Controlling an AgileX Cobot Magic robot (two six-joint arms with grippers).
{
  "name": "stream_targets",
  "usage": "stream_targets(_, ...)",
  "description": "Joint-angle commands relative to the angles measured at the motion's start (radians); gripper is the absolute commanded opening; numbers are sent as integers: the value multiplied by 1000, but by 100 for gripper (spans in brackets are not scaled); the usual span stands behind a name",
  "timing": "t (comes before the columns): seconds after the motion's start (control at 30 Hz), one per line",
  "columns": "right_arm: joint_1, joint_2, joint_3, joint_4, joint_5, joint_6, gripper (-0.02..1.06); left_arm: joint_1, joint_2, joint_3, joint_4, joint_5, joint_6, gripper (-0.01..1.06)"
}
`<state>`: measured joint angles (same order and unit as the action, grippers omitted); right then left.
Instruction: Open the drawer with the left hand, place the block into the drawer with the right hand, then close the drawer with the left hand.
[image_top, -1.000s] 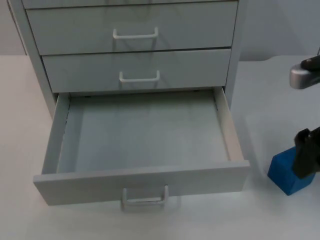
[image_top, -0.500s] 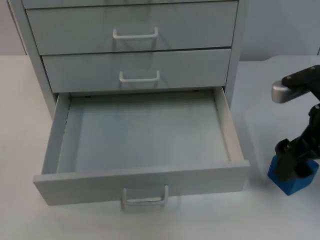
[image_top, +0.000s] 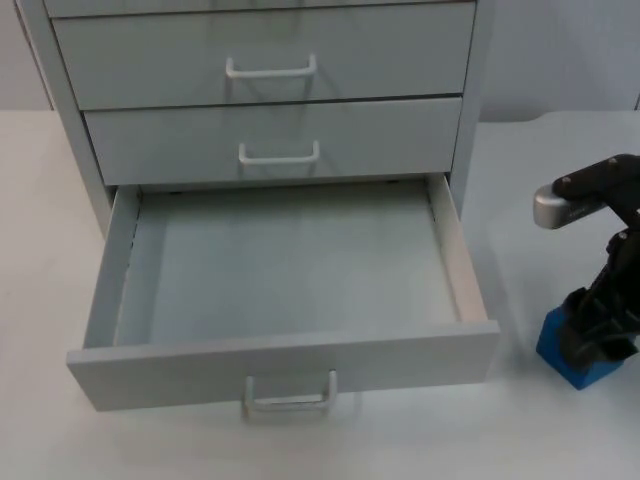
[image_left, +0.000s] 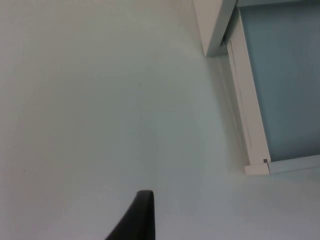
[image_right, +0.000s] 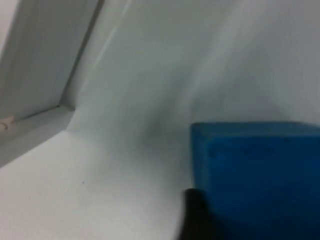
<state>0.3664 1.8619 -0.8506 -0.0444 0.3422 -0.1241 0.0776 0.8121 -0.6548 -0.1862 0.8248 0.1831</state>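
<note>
White tabletop (image_top: 560, 440) carries everything we work with. On it, to the right of the open drawer (image_top: 285, 265), sits the block (image_top: 560, 352), a blue cube with flat faces and crisp edges. We judge it rigid, light and not fragile; its smooth sides may slip a little, so we would pinch two opposite flat faces near the middle, low enough that it cannot pivot.

Our right gripper (image_top: 603, 325) is down on the block, its fingers straddling the upper part; in the right wrist view the block (image_right: 257, 175) sits just beyond a dark fingertip. We cannot tell whether the fingers have closed on it yet.

From the gripper, the drawer lies off to its left, pulled fully out and bare inside, its front panel and handle (image_top: 290, 392) nearest us. Lifting over the side wall will be needed.

Our left gripper (image_left: 135, 220) waits above bare tabletop beside the cabinet (image_left: 215, 25); we cannot tell its state.
</note>
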Motion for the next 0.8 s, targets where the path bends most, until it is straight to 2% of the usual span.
stream_targets(0.0,6,-1,-6,-5,7,3,41,5,-7,3,-9,-10,-5,105)
stream_targets(0.03,6,-3,-6,-5,12,3,29,5,-7,3,-9,-10,-5,105)
stream_targets(0.07,6,-3,-6,-5,12,3,29,5,-7,3,-9,-10,-5,105)
stream_targets(0.13,6,-12,-6,-5,31,7,4,5,-7,3,-9,-10,-5,105)
stream_targets(0.17,6,-23,-6,-5,41,9,0,5,-7,3,-9,-10,-5,105)
stream_targets(0.4,6,-162,-6,-5,140,14,0,5,-6,3,-9,-10,-5,105)
stream_targets(0.53,6,-296,-6,-5,208,60,0,5,-6,3,-11,-12,-5,105)
stream_targets(0.77,6,-407,-6,-3,230,149,0,5,-6,3,-11,-15,-5,105)
